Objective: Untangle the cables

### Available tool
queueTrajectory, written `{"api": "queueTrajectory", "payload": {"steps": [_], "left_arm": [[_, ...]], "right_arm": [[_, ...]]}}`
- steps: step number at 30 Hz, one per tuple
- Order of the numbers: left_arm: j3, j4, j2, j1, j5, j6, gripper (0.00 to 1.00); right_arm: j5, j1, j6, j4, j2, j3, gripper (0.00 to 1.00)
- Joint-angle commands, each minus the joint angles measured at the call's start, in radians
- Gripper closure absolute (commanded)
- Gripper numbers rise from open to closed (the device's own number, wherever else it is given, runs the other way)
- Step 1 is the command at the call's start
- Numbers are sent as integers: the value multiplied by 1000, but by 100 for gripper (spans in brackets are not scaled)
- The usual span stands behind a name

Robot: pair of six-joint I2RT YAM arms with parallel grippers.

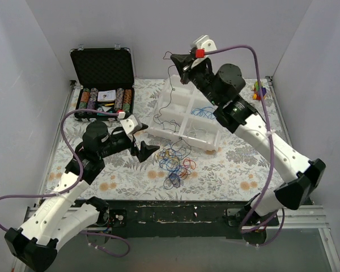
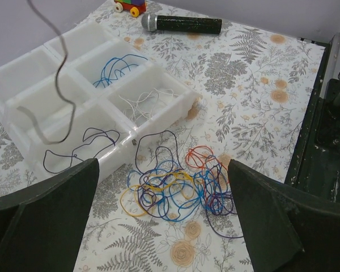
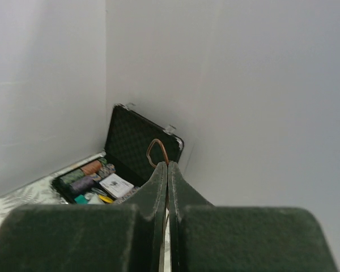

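1 cable (image 3: 156,140), mostly hidden behind the closed right gripper (image 3: 168,165).

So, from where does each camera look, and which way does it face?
Top external: above and behind the bases, looking down on the table; left arm and right arm show.
Left wrist: on the left arm, facing forward and down at the cable tangle and white tray; open left claw frames the bottom.
Right wrist: on the raised right arm, facing the corner walls and open case; right claw shut on a thin cable.
Shared: top and left wrist both show tangle and tray.
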Motion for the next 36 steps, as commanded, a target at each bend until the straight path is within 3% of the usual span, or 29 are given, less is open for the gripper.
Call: {"api": "queueTrajectory", "payload": {"steps": [1,17,36], "left_arm": [[-16,-78,-45,-2,9,20,2],[-53,-121,-74,-2,-23,14,2],[-43,-126,-71,-1,-42,31,2]], "right_arm": [[30,-57,-42,125,91,60,99],[-41,-199,34,57,423,218,99],[-20,-221,78,57,397,54,99]]}}
